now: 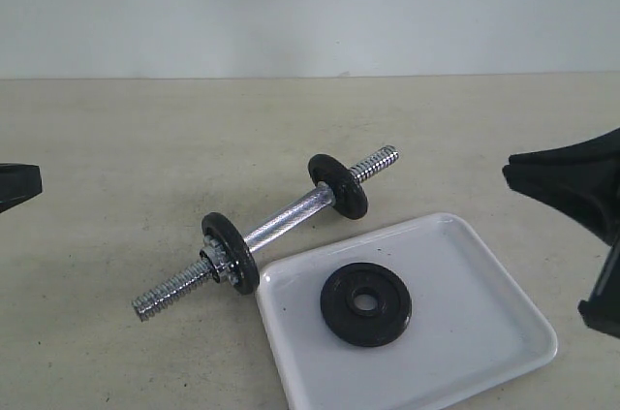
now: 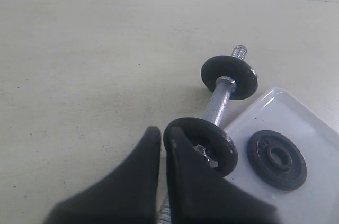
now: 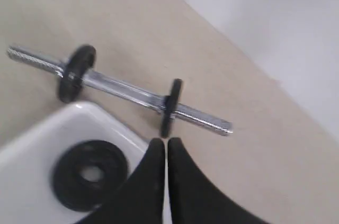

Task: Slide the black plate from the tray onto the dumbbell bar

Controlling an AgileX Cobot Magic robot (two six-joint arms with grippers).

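Plain beige table against a white wall, nothing fancy. The black plate lies flat in the white tray, toward the tray's bar-side half, hole facing up. Just beyond the tray sits the dumbbell bar. Its long axis runs diagonally from near-left to far-right in the exterior view, with two other discs already on it and both threaded ends bare.

We reckon the right arm is nearer, as the plate lies between it and the bar, while the left sits well off at the table's left side.

The right pincer is closed, gripping nothing, hovering over the tray's edge. The left pincer is closed and empty too. Both would need to open before picking up the plate, we'd guess.
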